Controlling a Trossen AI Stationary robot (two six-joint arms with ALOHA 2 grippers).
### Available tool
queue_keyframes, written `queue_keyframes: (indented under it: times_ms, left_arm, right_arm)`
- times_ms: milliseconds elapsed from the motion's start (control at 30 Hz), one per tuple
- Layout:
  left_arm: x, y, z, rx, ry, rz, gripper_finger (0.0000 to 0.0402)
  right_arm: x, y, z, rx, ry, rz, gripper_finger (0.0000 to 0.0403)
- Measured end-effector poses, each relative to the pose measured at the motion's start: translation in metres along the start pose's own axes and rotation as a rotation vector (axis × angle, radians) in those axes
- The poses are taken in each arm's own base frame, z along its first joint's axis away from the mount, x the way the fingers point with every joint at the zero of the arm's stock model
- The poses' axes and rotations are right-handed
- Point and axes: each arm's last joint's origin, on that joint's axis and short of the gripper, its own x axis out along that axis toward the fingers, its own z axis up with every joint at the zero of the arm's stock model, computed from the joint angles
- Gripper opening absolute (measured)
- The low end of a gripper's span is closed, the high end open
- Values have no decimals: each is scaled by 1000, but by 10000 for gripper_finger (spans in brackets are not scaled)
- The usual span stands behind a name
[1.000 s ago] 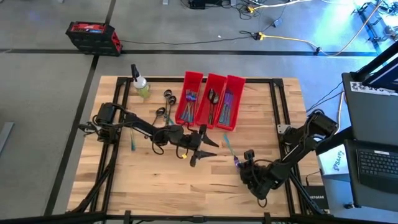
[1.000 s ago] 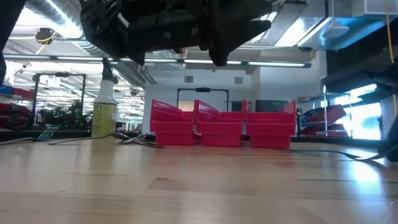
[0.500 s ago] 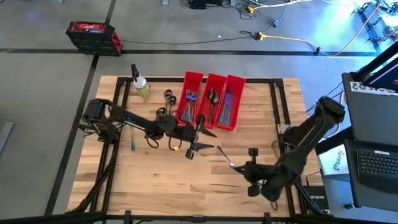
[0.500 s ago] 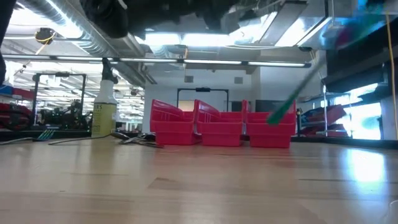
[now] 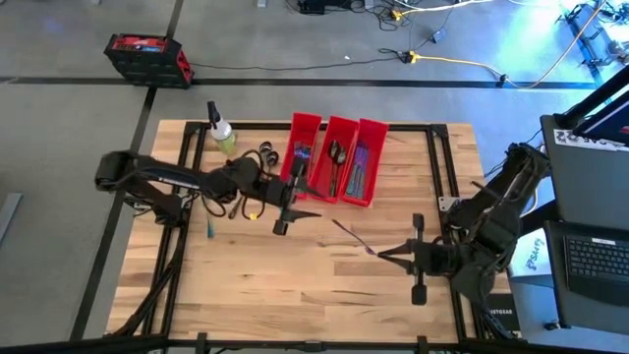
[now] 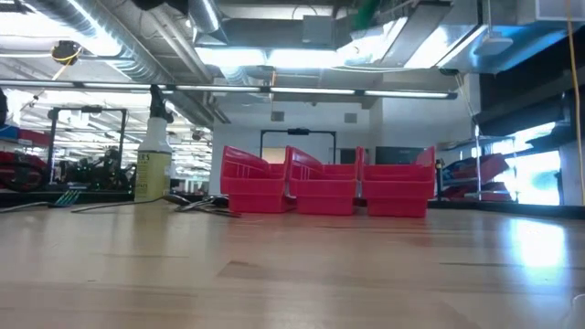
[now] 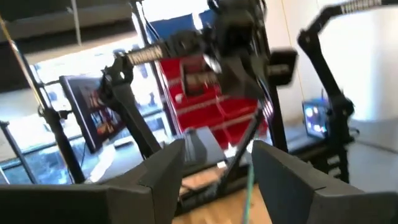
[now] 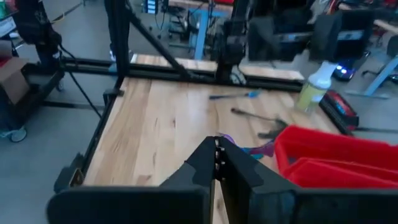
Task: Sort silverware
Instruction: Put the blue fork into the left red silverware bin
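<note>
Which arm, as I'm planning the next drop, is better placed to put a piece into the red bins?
Right, probably: its hand is shut on a thin utensil near the bins. The left hand, beside them, is open and looks empty.

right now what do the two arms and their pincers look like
Both arms are dark, nearly black, built of slim jointed links with bulkier motor housings. The left arm carries a small yellow mark near its wrist. Black cable loops run along the right arm. Each ends in a pincer of two flat dark fingers: left pincer, right pincer.
</note>
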Motion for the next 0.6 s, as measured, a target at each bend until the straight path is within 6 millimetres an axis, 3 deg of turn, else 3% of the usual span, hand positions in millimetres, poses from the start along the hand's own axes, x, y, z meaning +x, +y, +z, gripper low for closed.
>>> queue_keyframes:
  times_ms: [333, 600]
  left_arm:
    - [3, -25, -2, 65, 105, -38, 267]
    - [7, -33, -5, 107, 139, 19, 276]
  right_arm:
    - [-3, -2, 10, -45, -46, -39, 0]
    - [-1, -2, 18, -49, -92, -36, 0]
